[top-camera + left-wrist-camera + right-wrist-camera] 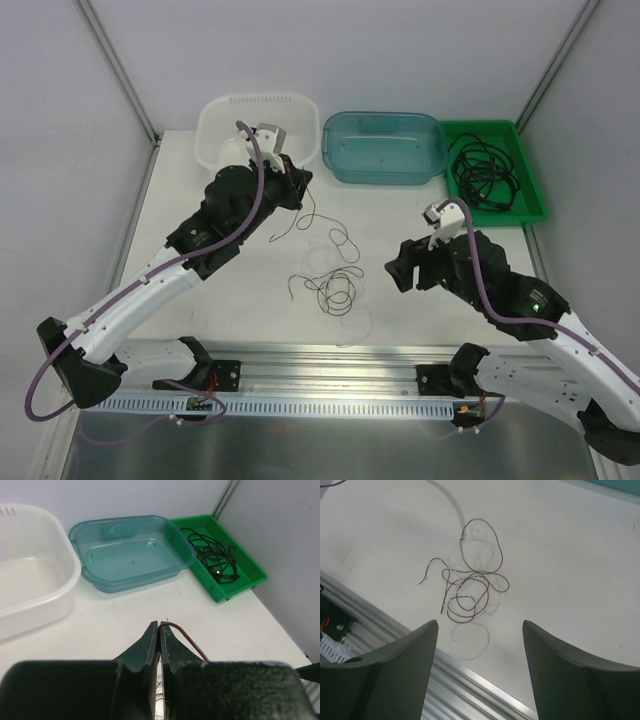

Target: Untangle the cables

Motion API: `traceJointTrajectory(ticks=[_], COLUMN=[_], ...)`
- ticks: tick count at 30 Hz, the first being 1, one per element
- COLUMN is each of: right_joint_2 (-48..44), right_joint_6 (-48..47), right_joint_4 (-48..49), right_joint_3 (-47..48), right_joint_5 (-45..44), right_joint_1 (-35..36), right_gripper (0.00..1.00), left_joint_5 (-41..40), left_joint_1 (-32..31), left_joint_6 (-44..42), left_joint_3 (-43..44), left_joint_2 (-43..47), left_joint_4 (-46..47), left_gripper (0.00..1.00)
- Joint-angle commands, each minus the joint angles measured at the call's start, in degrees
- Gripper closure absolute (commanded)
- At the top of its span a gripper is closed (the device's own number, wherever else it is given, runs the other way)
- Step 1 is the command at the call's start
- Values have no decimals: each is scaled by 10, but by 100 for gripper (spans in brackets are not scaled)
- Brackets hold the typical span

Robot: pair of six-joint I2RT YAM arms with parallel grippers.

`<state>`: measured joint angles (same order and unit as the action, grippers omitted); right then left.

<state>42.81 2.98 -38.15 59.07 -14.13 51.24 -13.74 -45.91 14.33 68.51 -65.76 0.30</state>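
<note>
While the left arm stretches out toward the far side of the table (180, 300), its left gripper (300, 183) hangs just to the left of the teal bin (438, 150), close by the near corner of the white tub (212, 135) that sits on the bin's left side. From the wrist camera its fingers (149, 642) are pressed together, with a thin brown wire (186, 637) pinched between them and curving away to one side. From above, a fine dark strand trails from that gripper down onto the table in front of the bin.

Nearer to the arms than the bin, roughly in line with its left end, lies the loose tangle of thin dark wires (335, 290), several loops crossing one another with a few free ends sticking out. I cannot tell from here which strand of the knot is the one being held.

The right gripper (400, 270) hovers in front of the bin's right end, just beside the tangle. Its jaws stand well apart with nothing between them, and its own camera looks obliquely down past them at the knot.

On the bin's right, touching it, is the green tray (532, 195), and a black cable (485, 180) lies coiled inside.
</note>
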Motion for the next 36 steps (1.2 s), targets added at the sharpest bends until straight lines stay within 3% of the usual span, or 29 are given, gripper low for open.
traceJointTrajectory(ticks=[1, 11, 16, 23, 28, 31, 36], right_joint_2=[-31, -109, -121, -116, -107, -99, -84], right_joint_6=[-7, -1, 5, 17, 23, 24, 22], right_joint_4=[-11, -24, -18, -16, -17, -13, -7], right_joint_3=[6, -76, -109, -137, -145, -149, -159], right_joint_5=[34, 15, 27, 48, 46, 50, 58], right_joint_1=[-2, -1, -1, -2, -2, -1, -1], right_gripper=[28, 21, 4, 1, 1, 1, 1], left_joint_5=[45, 89, 91, 54, 49, 27, 5], left_joint_1=[41, 142, 194, 245, 283, 304, 341], left_joint_6=[38, 13, 9, -54, -52, -58, -52], left_joint_3=[58, 222, 317, 561, 744, 737, 618], left_joint_2=[13, -51, -107, -240, -377, -410, -444], left_joint_4=[-62, -136, -134, -134, -109, -24, 125], left_gripper=[100, 100, 100, 100, 100, 100, 95])
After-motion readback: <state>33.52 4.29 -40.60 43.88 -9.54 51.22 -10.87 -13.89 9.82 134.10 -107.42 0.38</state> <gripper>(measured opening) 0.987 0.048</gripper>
